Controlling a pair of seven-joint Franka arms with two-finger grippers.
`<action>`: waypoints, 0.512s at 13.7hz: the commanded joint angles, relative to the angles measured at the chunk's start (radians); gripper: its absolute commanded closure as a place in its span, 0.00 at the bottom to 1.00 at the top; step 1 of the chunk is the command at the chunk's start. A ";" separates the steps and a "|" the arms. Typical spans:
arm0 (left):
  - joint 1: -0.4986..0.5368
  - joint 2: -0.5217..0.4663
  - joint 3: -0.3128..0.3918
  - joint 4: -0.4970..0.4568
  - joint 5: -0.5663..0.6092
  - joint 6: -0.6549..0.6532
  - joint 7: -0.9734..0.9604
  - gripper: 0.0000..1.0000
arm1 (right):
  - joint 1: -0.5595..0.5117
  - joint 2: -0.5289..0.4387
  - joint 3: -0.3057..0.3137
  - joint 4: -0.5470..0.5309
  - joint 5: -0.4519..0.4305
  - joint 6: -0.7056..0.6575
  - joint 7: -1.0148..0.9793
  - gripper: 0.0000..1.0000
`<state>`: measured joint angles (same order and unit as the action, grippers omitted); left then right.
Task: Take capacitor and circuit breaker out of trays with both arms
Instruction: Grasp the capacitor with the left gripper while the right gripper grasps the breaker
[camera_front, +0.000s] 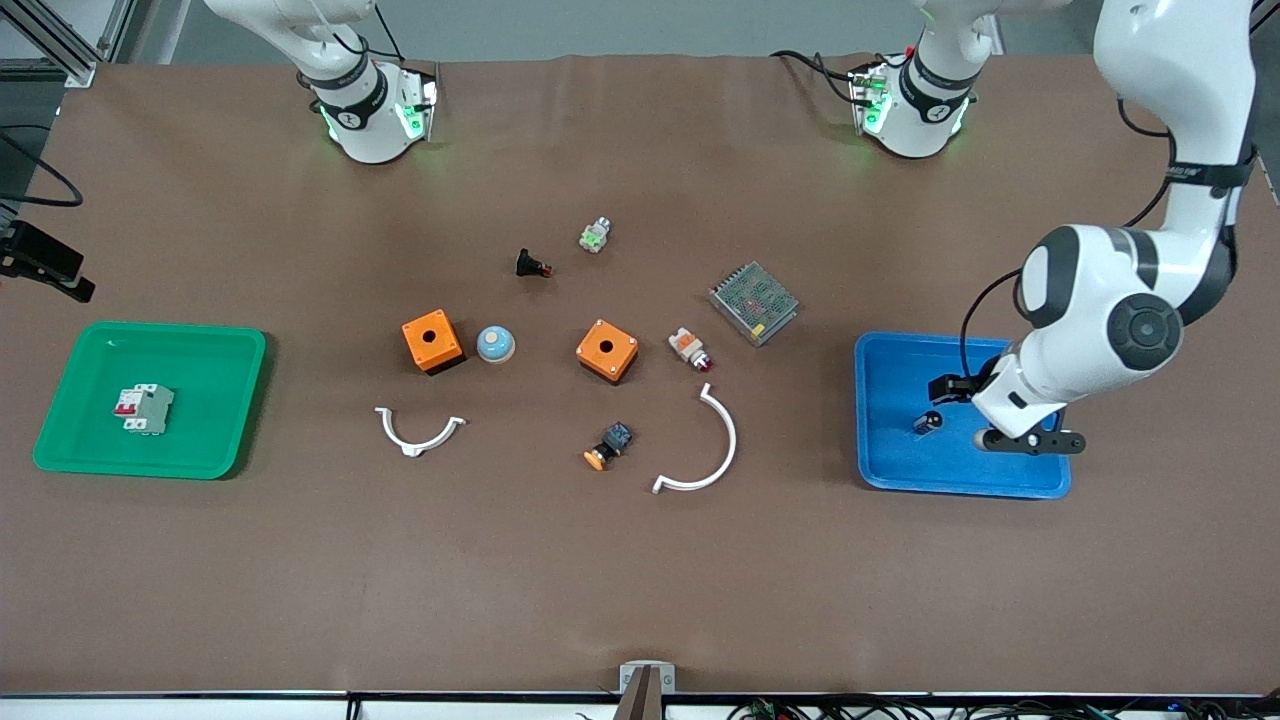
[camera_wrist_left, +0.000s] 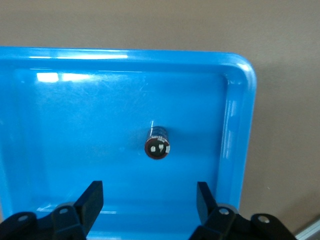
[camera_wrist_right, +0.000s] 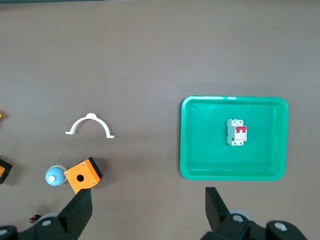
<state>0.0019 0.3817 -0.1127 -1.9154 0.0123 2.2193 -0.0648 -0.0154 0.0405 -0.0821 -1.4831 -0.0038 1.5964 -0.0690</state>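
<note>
The capacitor, a tiny black cylinder, stands upright in the blue tray at the left arm's end of the table. My left gripper hangs low over that tray, open and empty. In the left wrist view the capacitor stands on the tray floor just ahead of the open gripper. The breaker, grey-white with red levers, lies in the green tray at the right arm's end. My right gripper is at the left edge of the front view. It is open and empty, high above the table, and looks down on the breaker in the green tray.
Mid-table lie two orange boxes, a blue dome, two white curved clips, a mesh-covered module, a black part with a red tip, an orange-capped button and a white-and-orange indicator.
</note>
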 joint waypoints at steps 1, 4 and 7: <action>0.007 0.028 -0.005 -0.037 0.000 0.082 0.002 0.23 | 0.018 0.010 -0.007 0.020 0.002 -0.015 0.006 0.00; 0.007 0.075 -0.005 -0.039 0.000 0.126 0.002 0.33 | 0.029 0.012 -0.008 0.018 0.001 -0.018 0.006 0.00; 0.009 0.111 -0.005 -0.036 0.000 0.180 0.002 0.37 | 0.026 0.015 -0.010 0.015 -0.010 -0.055 0.002 0.00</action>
<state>0.0038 0.4793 -0.1126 -1.9477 0.0124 2.3599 -0.0648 -0.0006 0.0448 -0.0834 -1.4835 -0.0039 1.5625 -0.0690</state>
